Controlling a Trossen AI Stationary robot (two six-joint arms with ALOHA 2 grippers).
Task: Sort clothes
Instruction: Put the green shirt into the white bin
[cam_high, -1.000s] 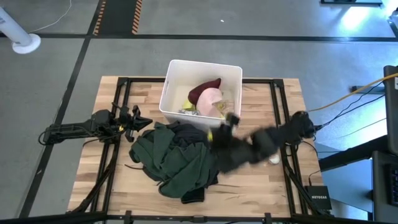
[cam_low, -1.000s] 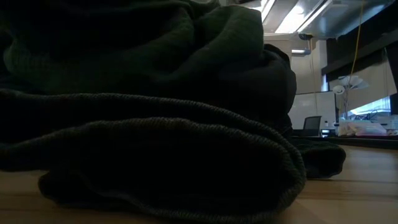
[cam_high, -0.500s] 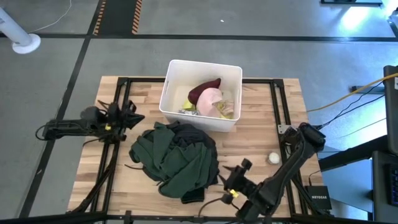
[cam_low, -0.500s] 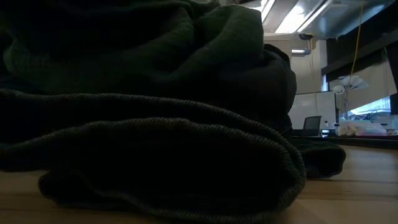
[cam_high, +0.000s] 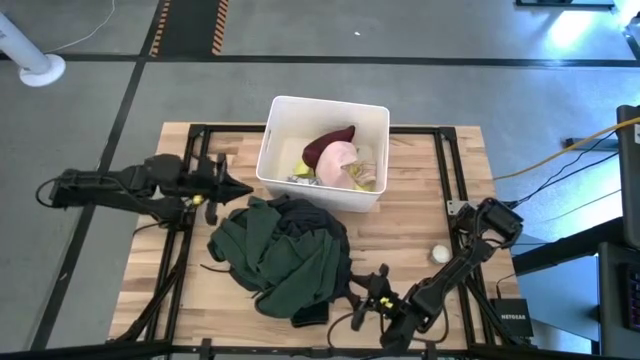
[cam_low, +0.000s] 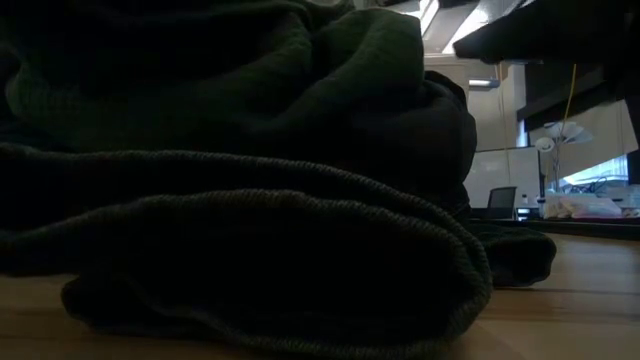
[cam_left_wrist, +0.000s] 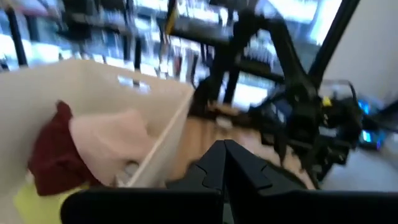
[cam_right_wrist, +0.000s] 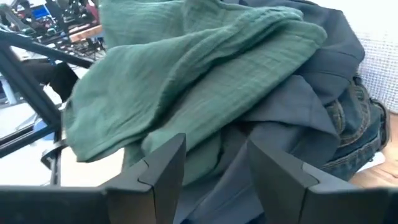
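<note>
The right gripper (cam_high: 368, 297), fingers parted and empty, has swung down from the bin (cam_high: 283, 112) to the table's front edge, facing the dark green garment (cam_high: 280, 258) mid-table. The left gripper (cam_high: 232, 186), fingers closed and empty, has advanced toward the bin's left wall. Another pick looks likely.

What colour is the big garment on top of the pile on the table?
Dark green garment; the right wrist view shows it best.
</note>
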